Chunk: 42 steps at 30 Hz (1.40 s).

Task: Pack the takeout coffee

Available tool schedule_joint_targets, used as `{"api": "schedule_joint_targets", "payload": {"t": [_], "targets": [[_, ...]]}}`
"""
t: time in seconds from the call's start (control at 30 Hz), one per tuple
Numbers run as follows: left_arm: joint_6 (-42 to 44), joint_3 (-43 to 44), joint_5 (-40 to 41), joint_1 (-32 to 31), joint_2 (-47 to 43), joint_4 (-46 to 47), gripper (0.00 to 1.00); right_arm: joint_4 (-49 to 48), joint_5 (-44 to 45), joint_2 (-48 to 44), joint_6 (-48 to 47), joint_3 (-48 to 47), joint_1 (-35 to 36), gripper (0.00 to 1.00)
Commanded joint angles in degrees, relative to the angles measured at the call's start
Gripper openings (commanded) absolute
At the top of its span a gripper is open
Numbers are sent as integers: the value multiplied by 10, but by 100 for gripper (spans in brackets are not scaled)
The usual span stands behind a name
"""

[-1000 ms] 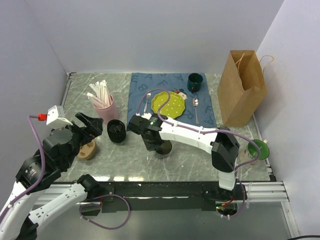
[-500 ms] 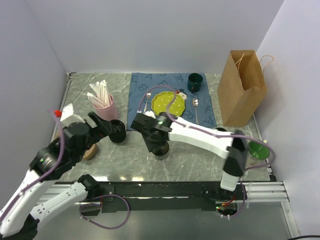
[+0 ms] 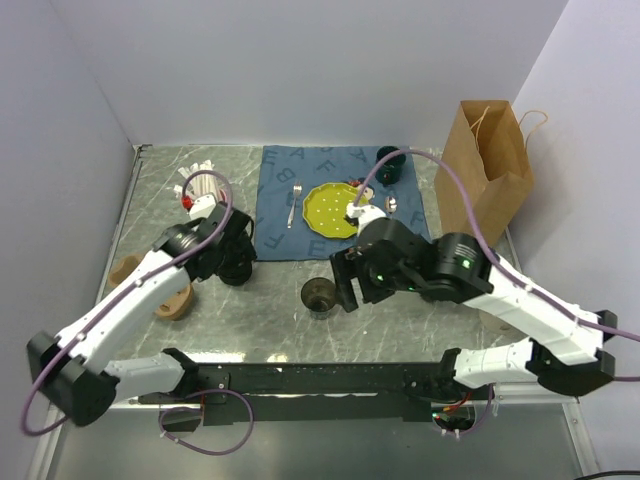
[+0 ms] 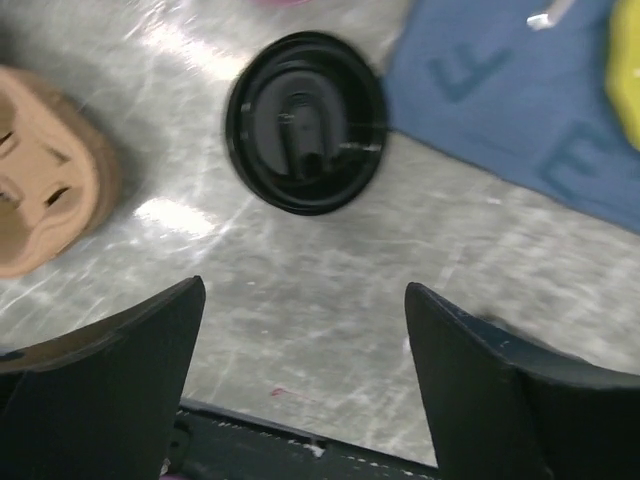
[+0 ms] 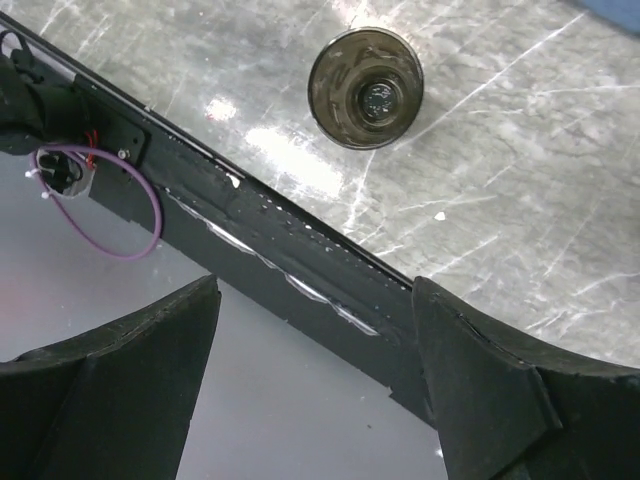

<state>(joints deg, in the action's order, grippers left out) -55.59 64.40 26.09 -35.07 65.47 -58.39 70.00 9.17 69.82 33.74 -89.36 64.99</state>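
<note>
Two grippers are shown, both with jaws spread wide and nothing held. Near the left edge a tan moulded piece is laid flat; a pink cup of straws is stood toward the far left corner. The takeout coffee is stood upright, lid fitted, in the left half of the tabletop, midway between near and far edges, just beside the blue placemat. The left gripper is held just short of it, the lid seen ahead of the finger gap and apart from both fingers; this is judged an alignment for a grasp around the cup. A dark-tinted tumbler is stood close to the near edge at mid-width; the right gripper is held beside it over that edge, probably positioned clear of the left arm's work. A brown paper bag is stood upright by the right edge near the far right corner, mouth upward, presumably so that the cup can be lowered in. Tone-on-tone capitals are printed on the placemat; F and E can be read. No brand or label can be read on the lid or the bag.
</note>
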Motion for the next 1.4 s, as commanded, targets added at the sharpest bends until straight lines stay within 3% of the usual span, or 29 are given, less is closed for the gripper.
{"api": "schedule_joint_targets", "payload": {"t": [0.0, 0.1, 0.17, 0.4, 0.77, 1.1, 1.37], "targets": [[1, 27, -16, 39, 37, -51, 80, -17, 16, -55, -10, 36, -1, 85], [13, 34, -8, 62, 58, -59, 68, -33, 16, -84, -2, 66, 0, 84], [30, 33, -2, 71, 67, -49, 72, -41, 15, -100, -3, 81, 0, 84], [81, 41, -16, 92, 124, -5, 70, -50, 27, -85, -31, 82, -1, 83], [105, 104, 13, 110, 213, -29, 54, -45, 47, -33, -62, 48, -1, 84], [109, 95, 20, 114, 239, -24, 50, -38, 61, -25, -59, 40, -2, 84], [111, 100, 21, 115, 249, -26, 30, -36, 64, -39, -51, 57, -3, 84]]}}
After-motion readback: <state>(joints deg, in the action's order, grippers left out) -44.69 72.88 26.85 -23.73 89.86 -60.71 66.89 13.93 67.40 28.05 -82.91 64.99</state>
